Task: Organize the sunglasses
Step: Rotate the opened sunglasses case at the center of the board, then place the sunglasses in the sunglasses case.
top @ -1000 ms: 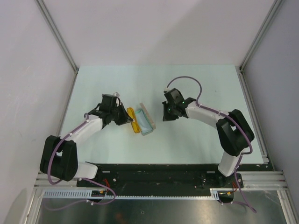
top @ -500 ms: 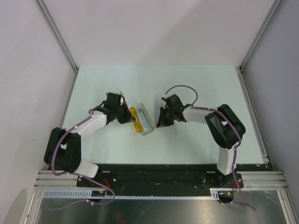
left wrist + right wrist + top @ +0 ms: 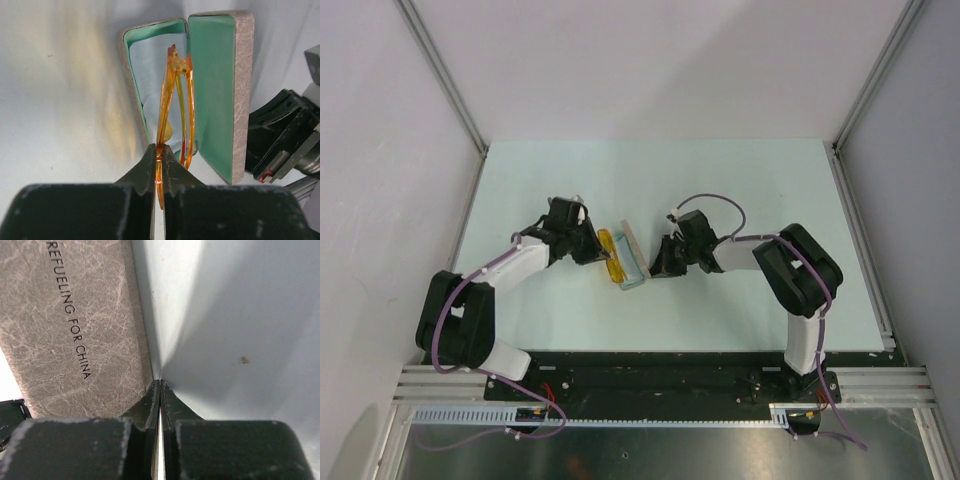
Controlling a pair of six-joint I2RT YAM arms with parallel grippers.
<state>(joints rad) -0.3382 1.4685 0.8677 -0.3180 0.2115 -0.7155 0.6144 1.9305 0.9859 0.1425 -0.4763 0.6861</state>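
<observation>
The sunglasses (image 3: 170, 100), translucent orange and folded, stand on edge over the open grey-beige case (image 3: 240, 90) with its green lining and a pale blue cloth (image 3: 150, 75) inside. My left gripper (image 3: 160, 150) is shut on the sunglasses' frame; in the top view it (image 3: 595, 252) sits just left of the sunglasses (image 3: 609, 257). My right gripper (image 3: 160, 385) is shut and empty, its tips at the lower corner of the case's lid (image 3: 75, 325), right of the case (image 3: 632, 255) in the top view (image 3: 660, 263).
The case lies open in the middle of the pale table (image 3: 740, 190). White walls with metal posts (image 3: 445, 80) enclose the table. The arm bases stand on the black rail (image 3: 660, 375) at the near edge.
My right gripper has moved left and down to the case's right side. My left gripper has shifted slightly right with the sunglasses, closer over the case.
</observation>
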